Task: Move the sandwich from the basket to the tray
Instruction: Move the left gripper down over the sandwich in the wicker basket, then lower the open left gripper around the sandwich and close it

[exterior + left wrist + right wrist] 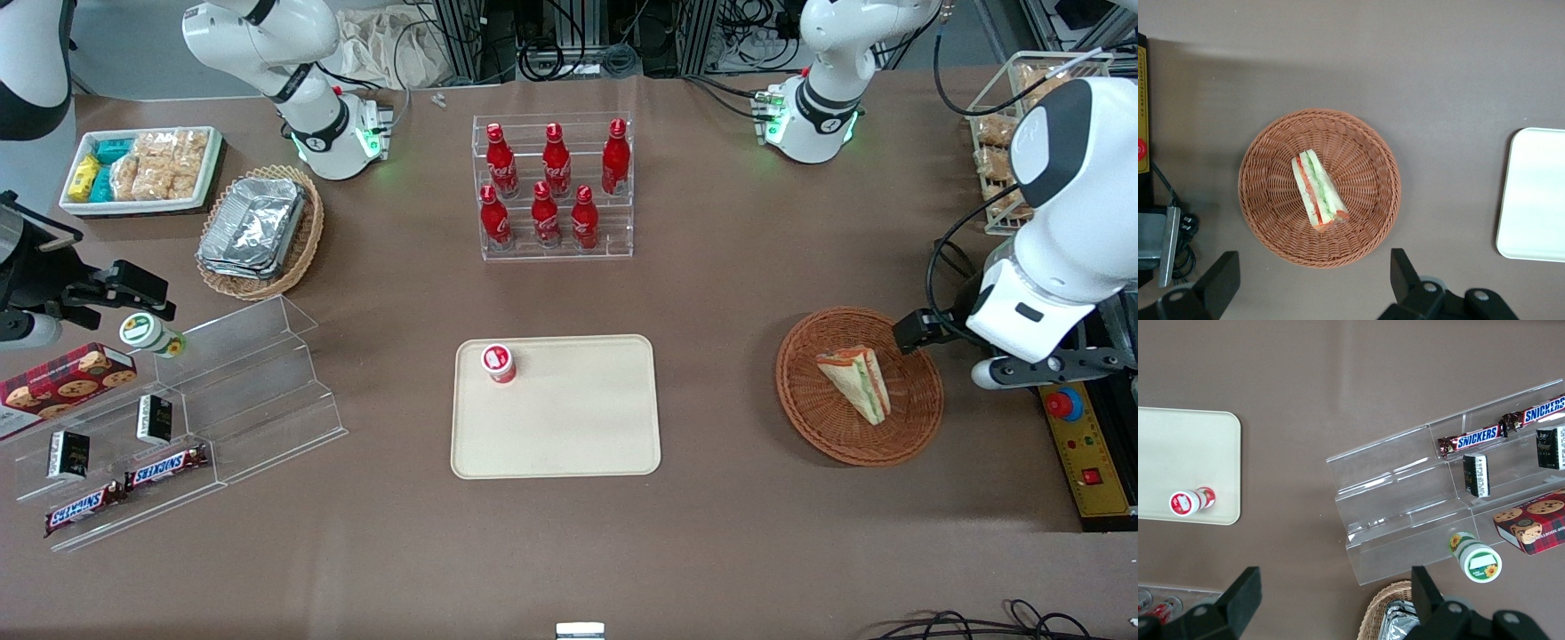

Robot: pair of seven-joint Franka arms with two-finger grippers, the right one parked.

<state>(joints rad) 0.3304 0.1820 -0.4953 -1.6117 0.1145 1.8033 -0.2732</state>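
The sandwich (855, 382) (1318, 189), a wrapped white-bread wedge with green and orange-red layers, lies in the round reddish-brown basket (805, 404) (1368, 227) toward the working arm's end of the table. My left gripper (925, 331) (1311, 283) hangs high above the basket's rim, on the side farther from the front camera. It is open wide and holds nothing. Its black fingers (1405, 273) straddle bare table just outside the rim. The cream tray (569, 436) (1535, 200) lies mid-table, beside the basket.
A small red-and-white capped container (500, 363) stands on the tray's corner. A clear rack of red bottles (553, 187) stands farther back. A yellow control box with a red button (1071, 418) sits beside the basket at the table end.
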